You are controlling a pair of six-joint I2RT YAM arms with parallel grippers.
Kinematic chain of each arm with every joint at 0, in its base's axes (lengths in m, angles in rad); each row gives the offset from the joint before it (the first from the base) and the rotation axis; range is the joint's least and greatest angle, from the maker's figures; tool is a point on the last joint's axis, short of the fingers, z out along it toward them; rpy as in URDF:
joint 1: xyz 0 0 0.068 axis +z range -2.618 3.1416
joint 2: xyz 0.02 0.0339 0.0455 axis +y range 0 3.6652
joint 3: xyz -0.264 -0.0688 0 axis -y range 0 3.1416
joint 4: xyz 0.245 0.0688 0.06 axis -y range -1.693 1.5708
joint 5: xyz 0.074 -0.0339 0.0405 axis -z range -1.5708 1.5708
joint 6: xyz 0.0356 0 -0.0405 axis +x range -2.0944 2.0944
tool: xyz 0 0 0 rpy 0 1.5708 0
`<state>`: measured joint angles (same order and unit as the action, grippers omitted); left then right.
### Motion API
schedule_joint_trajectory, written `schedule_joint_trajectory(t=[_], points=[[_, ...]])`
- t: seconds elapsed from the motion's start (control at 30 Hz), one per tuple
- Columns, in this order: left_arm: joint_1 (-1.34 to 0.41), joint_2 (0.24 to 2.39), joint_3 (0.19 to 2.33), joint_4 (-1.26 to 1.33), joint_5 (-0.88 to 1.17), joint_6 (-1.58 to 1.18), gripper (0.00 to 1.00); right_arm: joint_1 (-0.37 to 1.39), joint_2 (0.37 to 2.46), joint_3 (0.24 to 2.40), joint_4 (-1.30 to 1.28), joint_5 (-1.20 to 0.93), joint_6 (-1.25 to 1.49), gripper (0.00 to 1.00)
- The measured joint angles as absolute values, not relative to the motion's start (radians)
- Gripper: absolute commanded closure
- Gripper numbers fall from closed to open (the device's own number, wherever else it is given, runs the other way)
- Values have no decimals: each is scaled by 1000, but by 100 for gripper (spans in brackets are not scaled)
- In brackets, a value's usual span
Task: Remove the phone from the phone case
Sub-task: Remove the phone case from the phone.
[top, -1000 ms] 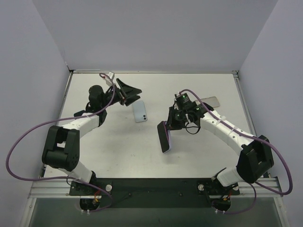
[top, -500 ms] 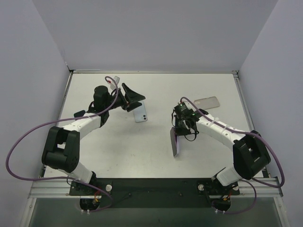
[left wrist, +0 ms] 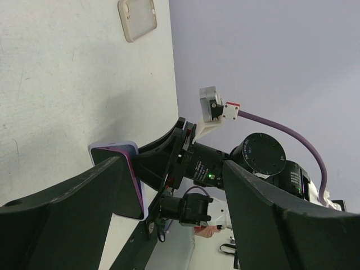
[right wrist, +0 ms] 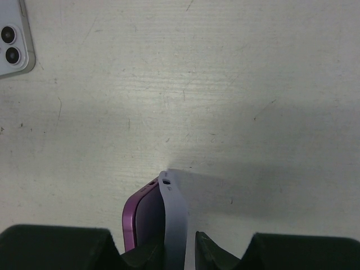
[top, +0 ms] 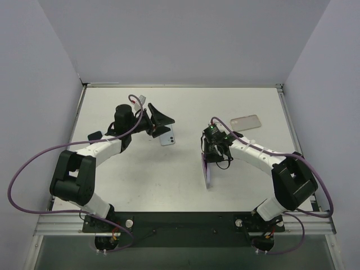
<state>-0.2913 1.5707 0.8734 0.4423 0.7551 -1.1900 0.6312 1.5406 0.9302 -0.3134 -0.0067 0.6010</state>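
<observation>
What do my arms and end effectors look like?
The left arm and right arm have white links and black joints. The left end effector and right end effector are black, two-fingered. A purple cable loops along each; a green light marks the right wrist.

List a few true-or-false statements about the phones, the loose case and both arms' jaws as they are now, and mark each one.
1. The left gripper has its jaws wide open and holds nothing. True.
2. The purple phone lies flat on the table. False: it stands on edge, pinched between the jaws of the right gripper.
3. A pale case lies flat on the table beyond the right arm. True.
4. The white phone is lifted in the left jaws. False: it lies on the table with its camera side up, next to the open left jaws.
5. The pale case touches the purple phone. False: they are clearly apart.
</observation>
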Motion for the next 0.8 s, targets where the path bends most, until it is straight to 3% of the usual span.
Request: schedule_joint_trajectory(t=[0.8], points=[[-527,1565,906,68,549,-1171,27,636,1607,944,-302,-14,575,79]])
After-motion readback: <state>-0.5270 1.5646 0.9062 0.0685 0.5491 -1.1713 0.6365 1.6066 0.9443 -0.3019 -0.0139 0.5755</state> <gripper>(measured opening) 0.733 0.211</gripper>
